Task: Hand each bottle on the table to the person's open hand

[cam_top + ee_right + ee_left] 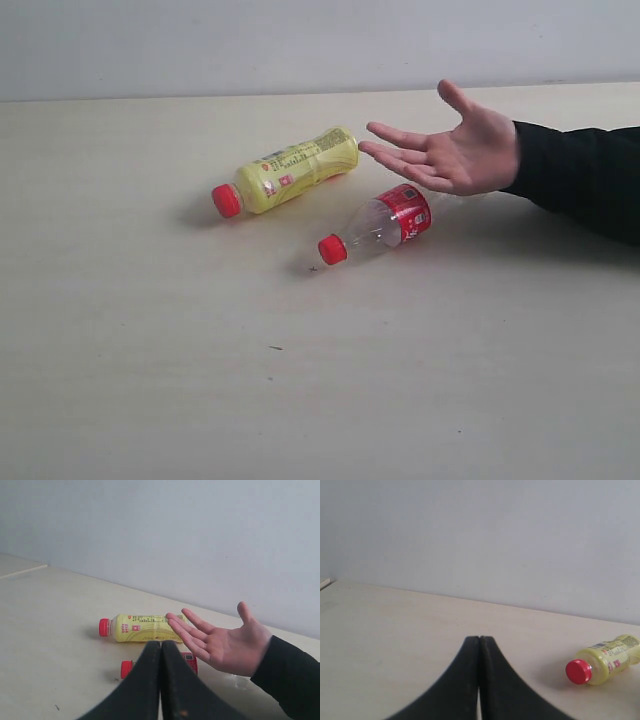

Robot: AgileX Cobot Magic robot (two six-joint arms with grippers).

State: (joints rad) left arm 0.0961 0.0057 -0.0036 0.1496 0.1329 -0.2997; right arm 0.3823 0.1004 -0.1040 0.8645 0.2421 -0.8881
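Two bottles lie on their sides on the pale table [150, 350], both close to a person's open hand [455, 152]. One is the yellow bottle [290, 172] with a red cap. The other is the clear bottle [385, 222] with a red label and a red cap. The yellow bottle's base sits just off the hand's fingertips, and its cap points away from the hand. The clear bottle lies nearer the exterior camera than the hand, with its labelled end just below the edge of the palm and its cap also pointing away. Whether it touches the hand cannot be told. The two bottles lie near each other but apart.

The single hand is held palm up with the fingers spread, on an arm in a black sleeve [585, 175]. A plain grey wall [300, 40] backs the table beyond the hand, and a tiny dark speck [275, 348] marks the tabletop well away from it.

The left gripper [479, 639] has its black fingers pressed together, holding nothing, with only the yellow bottle in its wrist view. The right gripper [160, 643] is likewise pressed together and empty. In its wrist view it faces the hand, and its fingers hide part of the clear bottle.
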